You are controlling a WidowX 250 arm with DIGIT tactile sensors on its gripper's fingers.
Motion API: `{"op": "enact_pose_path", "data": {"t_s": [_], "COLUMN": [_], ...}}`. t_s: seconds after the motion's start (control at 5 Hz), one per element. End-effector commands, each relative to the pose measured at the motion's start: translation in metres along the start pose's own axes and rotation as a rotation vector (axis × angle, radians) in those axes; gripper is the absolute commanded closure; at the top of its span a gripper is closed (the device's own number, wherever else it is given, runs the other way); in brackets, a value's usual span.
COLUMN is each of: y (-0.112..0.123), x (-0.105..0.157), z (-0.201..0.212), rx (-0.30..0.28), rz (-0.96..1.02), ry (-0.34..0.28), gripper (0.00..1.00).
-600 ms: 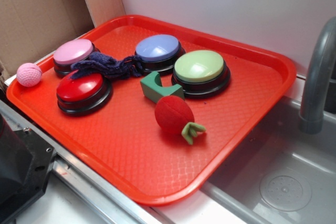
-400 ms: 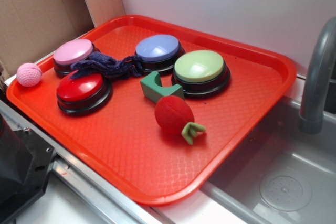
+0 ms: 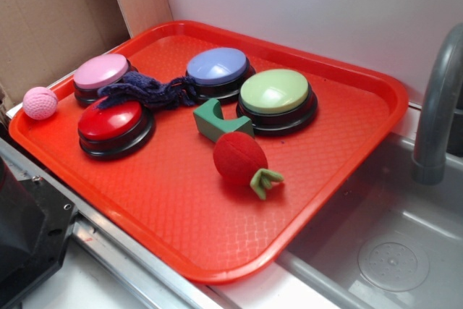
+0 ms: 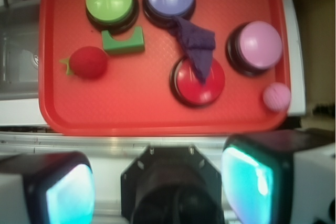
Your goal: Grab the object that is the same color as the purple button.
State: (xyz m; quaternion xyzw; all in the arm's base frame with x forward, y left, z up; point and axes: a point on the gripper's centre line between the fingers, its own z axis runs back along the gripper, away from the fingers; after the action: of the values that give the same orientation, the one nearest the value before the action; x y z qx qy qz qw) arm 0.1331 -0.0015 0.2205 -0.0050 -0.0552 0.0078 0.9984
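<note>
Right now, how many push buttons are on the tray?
4: pink at the back left, red in front of it, purple at the back middle, green to its right. None look hidden.

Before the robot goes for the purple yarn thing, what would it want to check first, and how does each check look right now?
1. Target found: knitted yarn piece lies on the tray: ok.
2. Colour match with the purple button: ok.
3. Yarn free of neighbours: it drapes onto the red button: not ok.
4. Gripper fingers apart: ok.
5. Gripper over the yarn: it sits back beyond the tray's near edge: not ok.
6. Yarn's thickness for gripping: cannot tell.
</note>
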Motion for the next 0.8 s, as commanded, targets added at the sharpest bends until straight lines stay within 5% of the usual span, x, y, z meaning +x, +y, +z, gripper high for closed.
{"op": "enact_pose_path", "data": {"t_s": [0.0,0.6], "y": [0.032,0.057], "x": [0.036,0.064], "z": [-0.034,-0.112], "rx": [0.047,0.079], "rz": [-0.067,-0.080], "ry": [-0.011,-0.019], "gripper": [0.00,0.00]}}
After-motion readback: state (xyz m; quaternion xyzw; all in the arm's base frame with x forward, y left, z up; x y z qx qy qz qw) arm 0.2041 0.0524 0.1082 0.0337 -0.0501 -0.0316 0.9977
